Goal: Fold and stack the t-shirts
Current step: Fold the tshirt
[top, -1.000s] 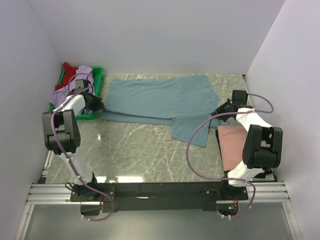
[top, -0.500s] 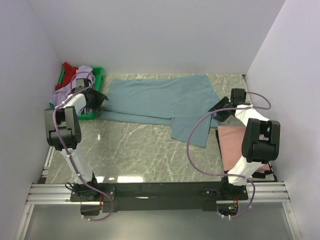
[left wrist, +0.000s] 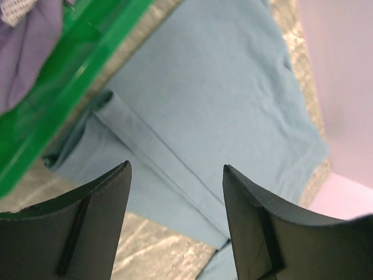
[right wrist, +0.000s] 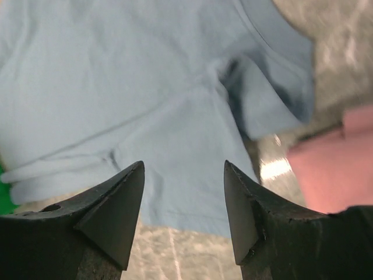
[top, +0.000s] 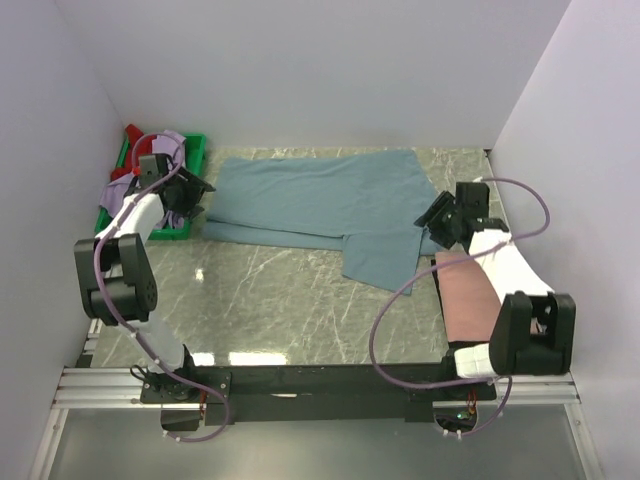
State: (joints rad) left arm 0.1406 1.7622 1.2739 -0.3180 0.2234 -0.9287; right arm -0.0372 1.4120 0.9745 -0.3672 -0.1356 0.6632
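Grey-blue t-shirt [top: 320,195] lies partly folded on the worktop [top: 270,290]. Left hand [left wrist: 176,175] and right hand [right wrist: 183,170] hang above its ends, both spread wide, empty.

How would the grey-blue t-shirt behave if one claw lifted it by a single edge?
Probably floppy: the grey-blue t-shirt lies limp on the marbled table, with a doubled-over near edge and soft creases, so it would likely drape and sag. It looks thin, so likely light. Pushed, it would probably bunch rather than slide as one piece.
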